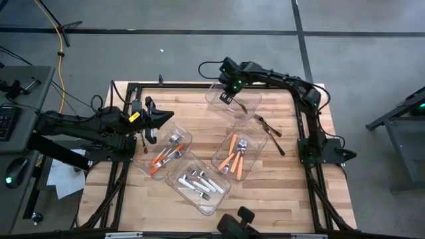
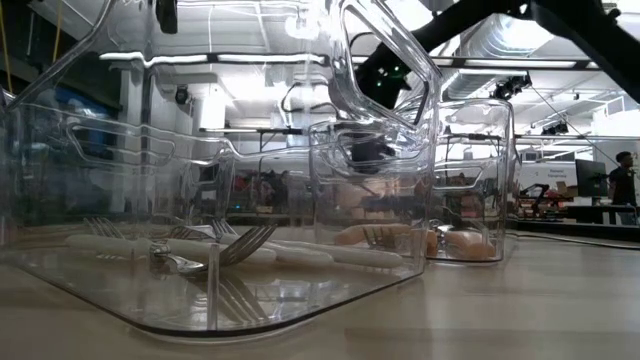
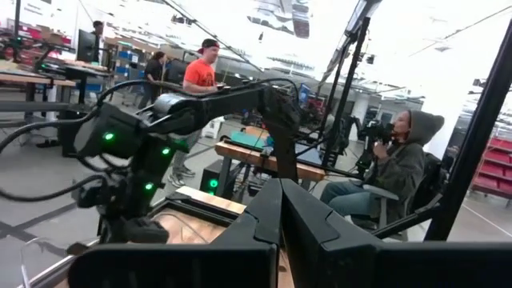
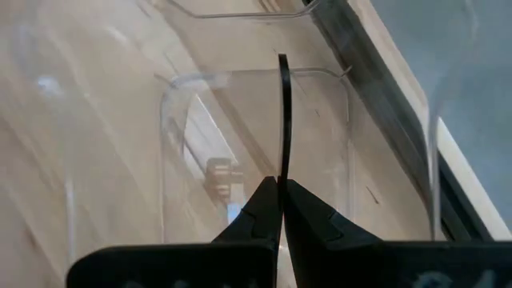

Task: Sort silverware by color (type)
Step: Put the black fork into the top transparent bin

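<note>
Overhead first: my right gripper [image 1: 226,98] hangs over the far bin [image 1: 234,99], clenched on a black utensil [image 1: 243,105]. More black pieces [image 1: 269,127] lie loose on the table [image 1: 279,192] to its right, so that colour isn't finished, I'd say. Orange handles [image 1: 232,157] and white handles [image 1: 201,185] sit binned. Left gripper [image 1: 151,121] waits at the left edge, clamped empty. Right wrist view: fingers [image 4: 264,216] pinch the thin black handle [image 4: 284,120] above the bin floor.
</note>
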`<move>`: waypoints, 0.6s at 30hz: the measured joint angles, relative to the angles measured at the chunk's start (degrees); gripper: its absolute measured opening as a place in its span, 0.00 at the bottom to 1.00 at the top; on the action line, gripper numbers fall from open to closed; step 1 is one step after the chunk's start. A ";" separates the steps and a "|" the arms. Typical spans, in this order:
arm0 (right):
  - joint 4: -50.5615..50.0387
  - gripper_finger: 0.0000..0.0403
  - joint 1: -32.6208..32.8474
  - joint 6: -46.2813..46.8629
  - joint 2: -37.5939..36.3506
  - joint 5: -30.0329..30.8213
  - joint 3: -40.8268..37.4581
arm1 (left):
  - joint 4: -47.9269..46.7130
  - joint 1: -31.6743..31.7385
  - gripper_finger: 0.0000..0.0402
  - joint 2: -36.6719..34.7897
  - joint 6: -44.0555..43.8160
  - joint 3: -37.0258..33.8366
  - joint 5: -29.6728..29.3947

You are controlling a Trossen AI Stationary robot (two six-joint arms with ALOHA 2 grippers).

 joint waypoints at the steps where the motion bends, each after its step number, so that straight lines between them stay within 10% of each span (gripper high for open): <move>1: -0.32 0.00 -0.18 0.02 0.84 -0.14 0.62 | -0.01 0.00 0.00 0.00 0.00 0.00 0.00; 18: 0.46 0.00 -0.94 3.47 2.89 -0.29 1.41 | -0.04 0.00 0.00 0.00 1.62 -0.02 -1.17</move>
